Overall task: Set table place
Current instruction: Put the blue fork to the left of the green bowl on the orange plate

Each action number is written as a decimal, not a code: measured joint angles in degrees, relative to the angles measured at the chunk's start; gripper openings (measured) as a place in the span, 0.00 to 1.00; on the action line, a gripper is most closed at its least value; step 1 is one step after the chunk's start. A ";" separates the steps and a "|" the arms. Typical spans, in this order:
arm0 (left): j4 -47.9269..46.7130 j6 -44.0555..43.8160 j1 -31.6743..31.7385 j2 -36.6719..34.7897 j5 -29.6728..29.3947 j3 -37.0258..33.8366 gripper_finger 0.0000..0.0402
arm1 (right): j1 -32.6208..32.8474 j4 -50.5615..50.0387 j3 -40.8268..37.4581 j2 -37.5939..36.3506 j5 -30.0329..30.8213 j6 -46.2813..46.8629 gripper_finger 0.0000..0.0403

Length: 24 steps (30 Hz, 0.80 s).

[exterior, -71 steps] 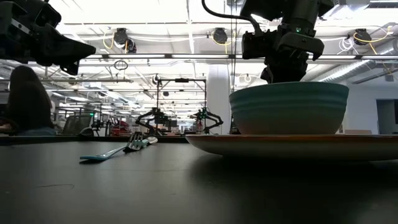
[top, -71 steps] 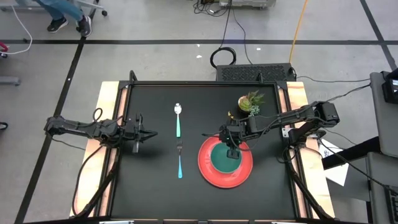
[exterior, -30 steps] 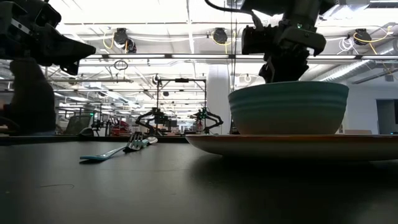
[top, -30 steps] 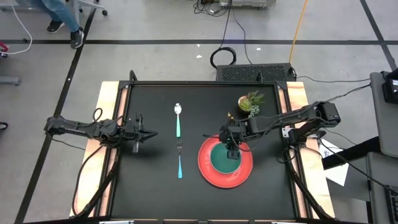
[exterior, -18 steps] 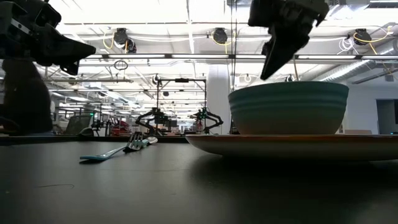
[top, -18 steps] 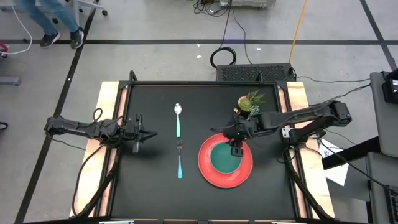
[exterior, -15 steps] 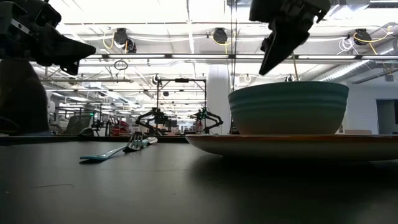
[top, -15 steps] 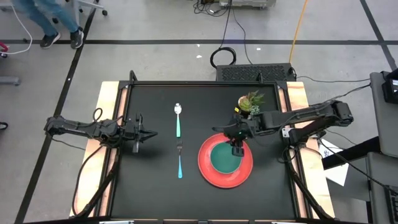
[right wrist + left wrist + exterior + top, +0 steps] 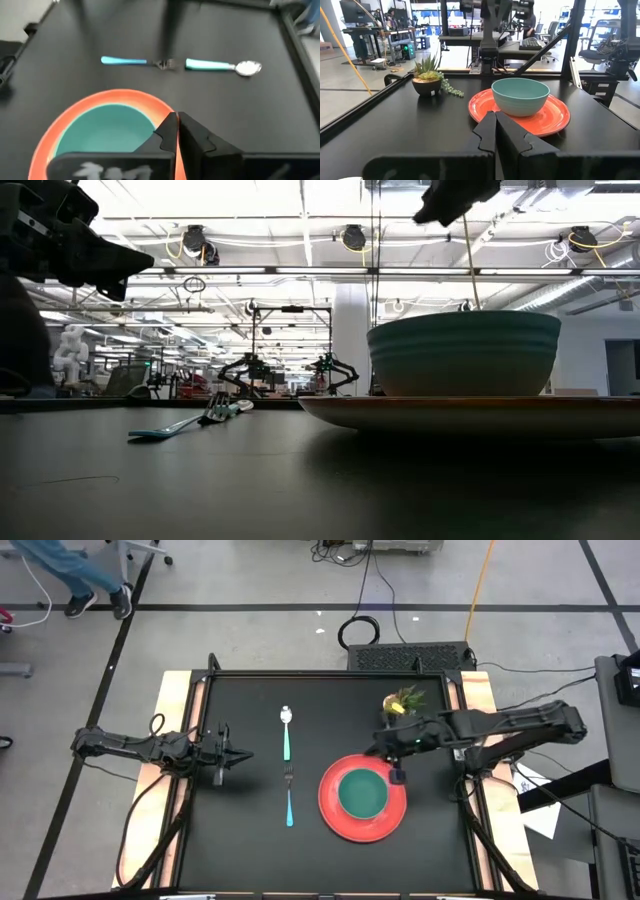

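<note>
High view: right gripper [image 9: 397,776], fingers closed and empty, hangs at two o'clock of the round red plate [image 9: 330,815]; it should lift clear without nudging the small teal bowl [image 9: 363,794].

Grey floor [image 9: 250,640] crossed by dark tape lines, cables [image 9: 372,600] trailing; bright ceiling lights [image 9: 250,200] over distant workstations
</note>
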 joint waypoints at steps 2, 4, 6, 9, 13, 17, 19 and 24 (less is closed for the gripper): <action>0.01 0.00 -0.02 -0.02 0.00 -0.01 0.02 | 0.00 2.00 -2.41 -2.77 -0.03 -1.31 0.00; 0.00 0.00 0.00 0.00 0.00 -0.01 0.02 | -0.31 5.96 -6.16 -6.14 -0.05 -1.53 0.00; 0.00 -0.02 0.00 -0.02 0.00 -0.01 0.02 | -0.84 10.18 -10.67 -9.96 -0.12 -1.23 0.00; 0.00 0.00 -0.01 -0.02 0.00 -0.01 0.02 | -1.26 15.52 -17.86 -15.56 -0.11 -0.55 0.00; 0.00 0.03 0.00 -0.02 0.00 -0.01 0.02 | -1.25 24.83 -27.29 -21.86 -0.27 -0.20 0.00; 0.02 0.04 0.00 -0.02 0.00 -0.01 0.02 | -1.27 34.12 -35.20 -26.81 -3.00 -1.29 0.00; 0.02 0.04 0.00 -0.02 -0.01 -0.01 0.02 | -1.25 37.29 -37.85 -28.66 -3.12 -1.28 0.00; 0.02 0.04 -0.02 -0.02 -0.02 -0.01 0.02 | -1.25 43.78 -43.83 -31.14 -3.11 -1.27 0.00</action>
